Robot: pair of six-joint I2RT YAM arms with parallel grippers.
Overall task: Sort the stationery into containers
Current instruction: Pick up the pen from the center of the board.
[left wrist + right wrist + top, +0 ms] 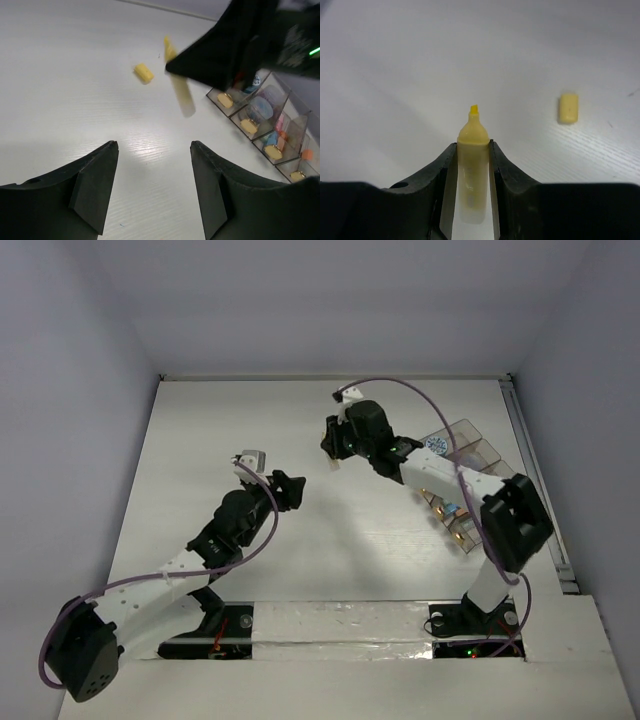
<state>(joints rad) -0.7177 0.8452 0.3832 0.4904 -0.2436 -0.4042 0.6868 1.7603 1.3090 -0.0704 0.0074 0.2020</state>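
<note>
My right gripper (473, 146) is shut on an uncapped yellow highlighter (472, 132), whose tip points away over the white table. A small yellow cap or eraser (568, 108) lies loose on the table to the right of the tip. In the left wrist view the highlighter (181, 92) hangs from the right gripper (235, 47), with the small yellow piece (144, 73) to its left. My left gripper (154, 150) is open and empty above bare table. The smoky clear organiser tray (478, 443) holds several items at the right.
The organiser's compartments (287, 127) hold blue-white and purple tubs, pens and orange-yellow pieces. My right arm (440, 480) reaches over the tray. My left gripper (288, 490) hovers at mid-table. Grey walls close the table in at the back and sides.
</note>
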